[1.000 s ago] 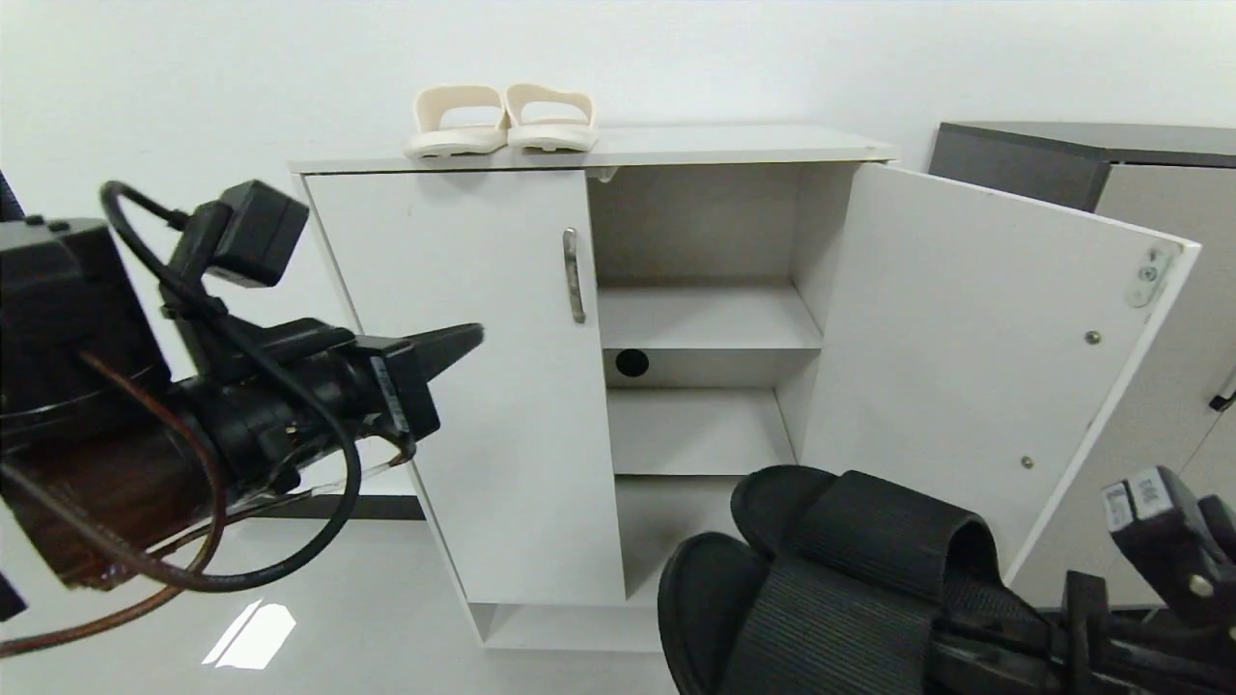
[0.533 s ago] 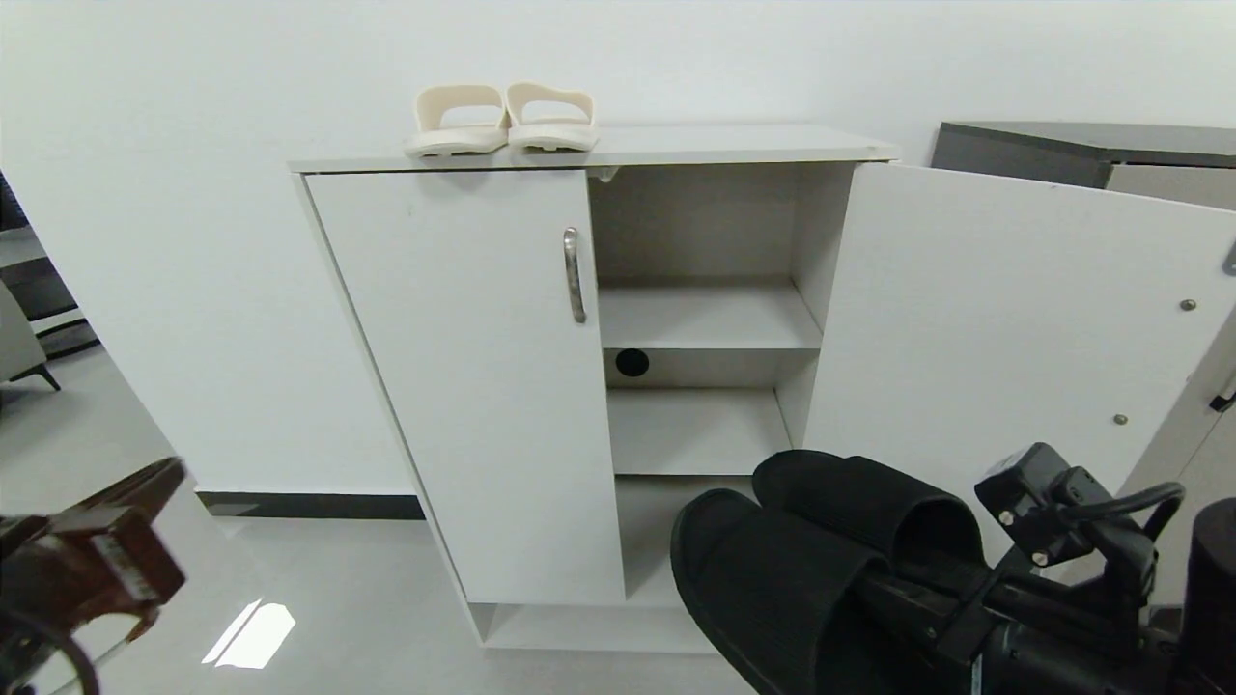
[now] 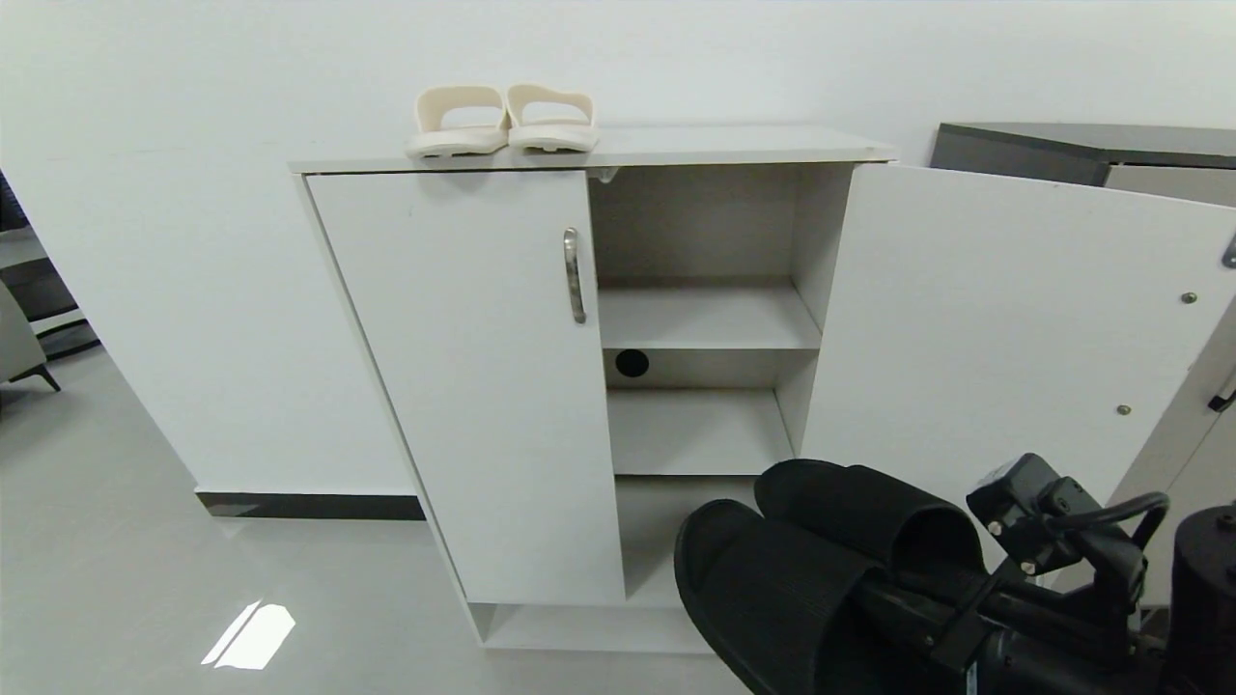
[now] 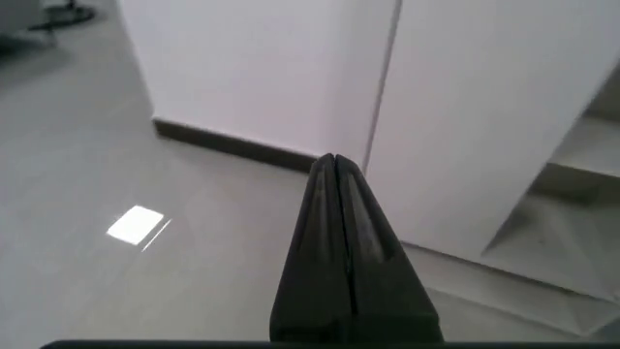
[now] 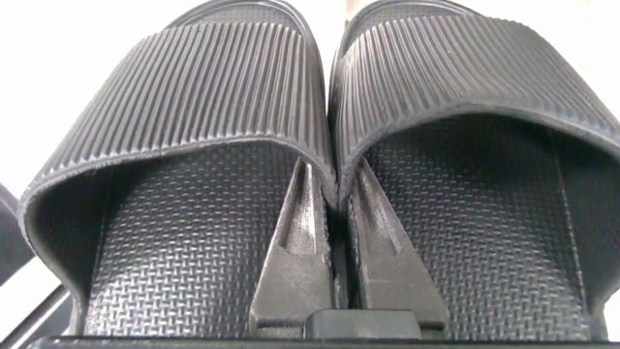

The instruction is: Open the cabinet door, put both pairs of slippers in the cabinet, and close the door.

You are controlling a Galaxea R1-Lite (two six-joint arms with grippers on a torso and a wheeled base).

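Observation:
A white cabinet (image 3: 734, 143) stands against the wall, its left door (image 3: 473, 386) closed and its right door (image 3: 1004, 328) swung wide open. Bare shelves (image 3: 705, 319) show inside. A cream pair of slippers (image 3: 502, 121) rests on the cabinet top at the left. My right gripper (image 5: 336, 228) is shut on the touching inner sides of a black ribbed pair of slippers (image 3: 801, 569), held low in front of the open compartment, toes toward it. My left gripper (image 4: 333, 165) is shut on nothing, low over the floor to the left of the cabinet.
A grey cabinet (image 3: 1091, 154) stands to the right, just behind the open door. A metal handle (image 3: 574, 275) sits on the closed left door. Glossy grey floor (image 3: 145, 598) spreads to the left, with a chair (image 3: 19, 352) at the far left edge.
The left arm dropped down and left out of the head view. The right door swung wider. My right arm with the black slippers shifted slightly right and turned toward the opening.

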